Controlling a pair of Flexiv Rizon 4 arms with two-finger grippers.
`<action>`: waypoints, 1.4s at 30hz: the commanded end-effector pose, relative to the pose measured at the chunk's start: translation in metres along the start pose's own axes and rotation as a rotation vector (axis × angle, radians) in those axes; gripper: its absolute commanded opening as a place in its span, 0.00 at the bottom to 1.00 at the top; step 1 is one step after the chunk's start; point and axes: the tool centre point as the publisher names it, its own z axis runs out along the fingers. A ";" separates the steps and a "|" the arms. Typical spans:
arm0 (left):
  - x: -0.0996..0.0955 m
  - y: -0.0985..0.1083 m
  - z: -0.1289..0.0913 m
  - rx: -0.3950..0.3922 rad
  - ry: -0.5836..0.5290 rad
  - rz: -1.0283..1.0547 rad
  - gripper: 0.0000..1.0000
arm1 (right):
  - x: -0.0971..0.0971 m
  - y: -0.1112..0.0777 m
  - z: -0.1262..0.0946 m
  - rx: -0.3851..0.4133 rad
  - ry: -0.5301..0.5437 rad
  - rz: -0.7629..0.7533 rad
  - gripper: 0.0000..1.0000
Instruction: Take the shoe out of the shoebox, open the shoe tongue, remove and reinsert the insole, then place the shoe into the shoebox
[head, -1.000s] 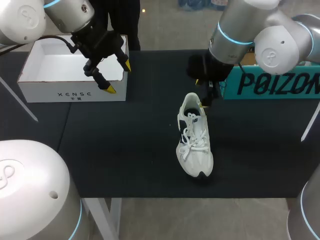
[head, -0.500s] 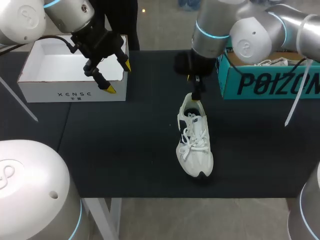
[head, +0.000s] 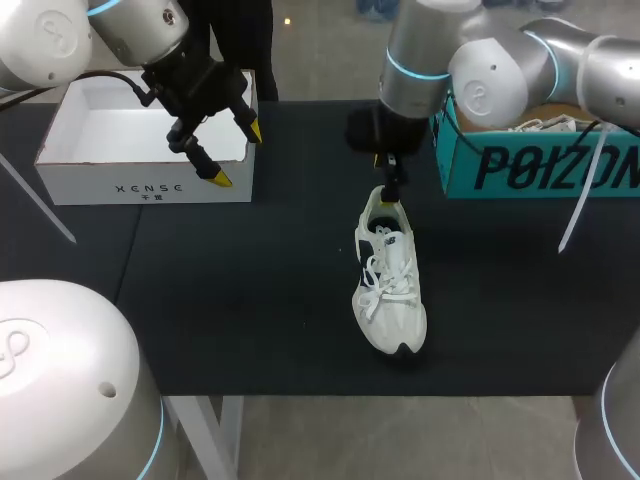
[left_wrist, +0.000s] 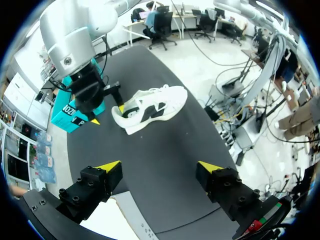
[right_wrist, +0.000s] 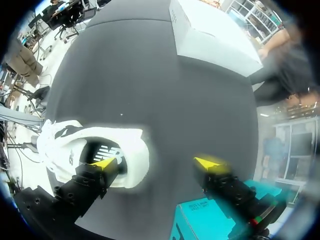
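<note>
While the dark table (head: 250, 300) carries a white shoebox (head: 140, 186) far left and a teal shoebox (head: 530, 170) far right, the white shoe (head: 390, 285) stands on its sole between them, toe toward the robot. The right gripper (right_wrist: 157, 163) hangs over the heel, jaws spread, one tip above the shoe's opening. The left gripper (head: 238, 154) hovers spread at the white shoebox's near corner.

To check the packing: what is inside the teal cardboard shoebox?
Inside the teal cardboard shoebox, white laces, seemingly of another shoe, show near its rim. My right arm covers most of the interior, so the rest cannot be seen.
</note>
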 end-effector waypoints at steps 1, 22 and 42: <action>0.000 0.000 0.000 -0.003 0.001 0.000 1.00 | -0.003 0.001 0.008 0.006 0.012 0.006 1.00; 0.000 0.000 0.000 -0.003 0.001 0.000 1.00 | 0.006 -0.011 0.014 0.016 0.019 0.027 0.11; 0.000 0.000 0.000 -0.003 0.001 0.000 1.00 | 0.014 0.001 -0.036 -0.001 -0.028 -0.002 0.00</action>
